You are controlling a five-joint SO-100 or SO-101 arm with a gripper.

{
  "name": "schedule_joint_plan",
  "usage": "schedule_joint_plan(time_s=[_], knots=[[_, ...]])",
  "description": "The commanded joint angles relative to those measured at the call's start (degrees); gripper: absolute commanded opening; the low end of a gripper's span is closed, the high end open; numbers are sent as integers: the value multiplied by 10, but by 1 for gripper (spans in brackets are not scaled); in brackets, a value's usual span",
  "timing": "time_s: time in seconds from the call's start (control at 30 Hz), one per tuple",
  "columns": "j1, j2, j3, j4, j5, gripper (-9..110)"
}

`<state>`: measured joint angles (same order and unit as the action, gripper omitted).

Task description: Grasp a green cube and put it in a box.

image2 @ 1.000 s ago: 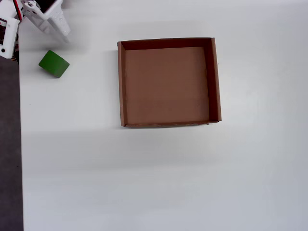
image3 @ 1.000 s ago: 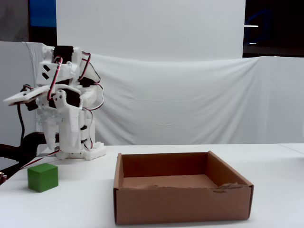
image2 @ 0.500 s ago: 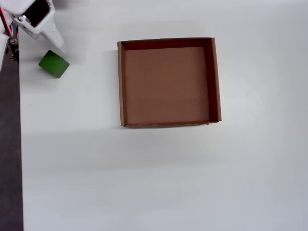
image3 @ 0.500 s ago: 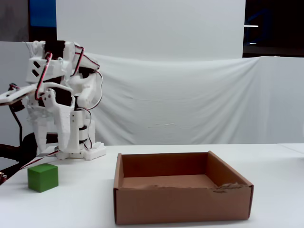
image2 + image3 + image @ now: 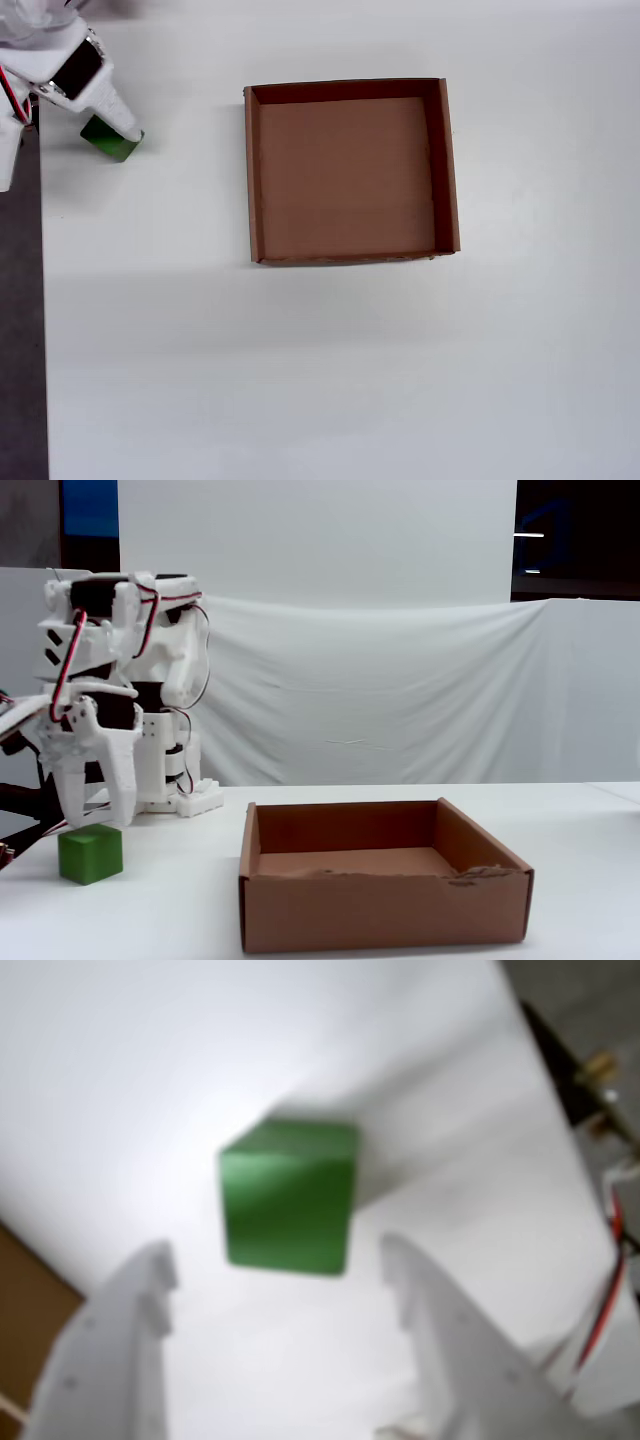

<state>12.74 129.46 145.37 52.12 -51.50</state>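
The green cube [image 5: 288, 1198] [image 5: 112, 147] [image 5: 90, 855] sits on the white table near its left edge. My white gripper [image 5: 272, 1265] [image 5: 92, 818] hangs open just above it, and the cube lies a little beyond the gap between the two fingers [image 5: 135, 1305]. In the overhead view the arm covers part of the cube. The box [image 5: 253, 180] [image 5: 380, 915], a shallow brown cardboard tray, stands empty to the right of the cube. A brown corner of it [image 5: 25, 1310] shows at the left edge of the wrist view.
The table's left edge [image 5: 42, 300] runs close beside the cube, with dark floor beyond it. The arm's base [image 5: 185, 800] stands behind the cube, and red and black wires [image 5: 612, 1280] hang near the gripper. A white cloth backdrop [image 5: 400, 690] closes the far side.
The gripper has moved toward the cube, from slightly behind it to just over its top. The cube and box have not moved.
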Motion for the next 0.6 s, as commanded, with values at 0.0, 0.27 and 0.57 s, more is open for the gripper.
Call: schedule_joint_plan(time_s=[0.0,0.27,0.57], knots=[[-4,-17,-34,-15,0,29],[-11,-40,-36,-26,-1,29],[-6,-61,-67,-2,-2,29]])
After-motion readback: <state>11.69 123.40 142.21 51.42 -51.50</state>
